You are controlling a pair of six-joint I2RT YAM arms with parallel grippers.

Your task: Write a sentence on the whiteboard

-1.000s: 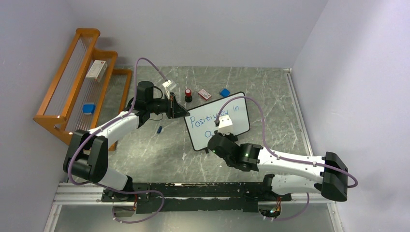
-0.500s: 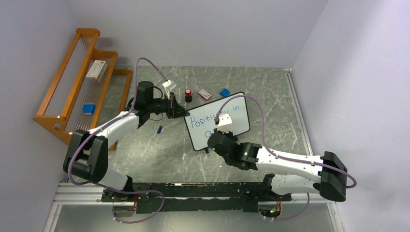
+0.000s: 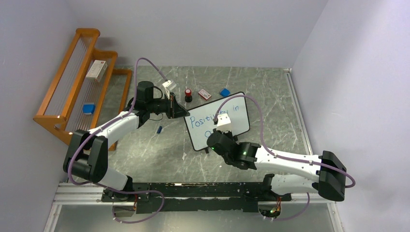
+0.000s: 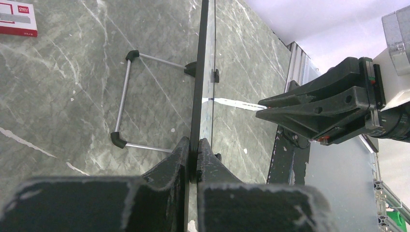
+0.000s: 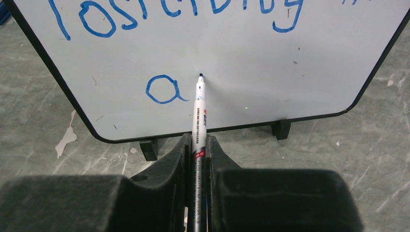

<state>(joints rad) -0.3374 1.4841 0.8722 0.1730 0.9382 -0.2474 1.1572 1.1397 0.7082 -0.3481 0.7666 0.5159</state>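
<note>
Overhead view of a grey marble-look table w/ two robot arms. The whiteboard stands propped near the table's middle, its face toward the arms.

The left gripper pinches the board's left edge, fingers shut tight on the thin black frame. Seen edge-on from that wrist, the board has a wire stand behind it.

The right gripper sits in front of the board's lower half. Its fingers are closed narrow on a marker pen, nib aimed at the board.

The sentence looks partway done. The blue top line reads approx "Positivity in", and below it there's only an "a". The nib is just right of that "a", at or v. close to the surface; cannot tell if it touches.

Likely risks:
- Too much push thru the nib could rock the board back on its stand. It could also twist the board in the left grip, since only a sliver of frame is held, and letters would warp.
- Too little push & strokes would skip.
- The pen's smooth barrel could slide back btwn the fingers.
- The nib sits close to the "a" & could smear fresh ink.
</note>
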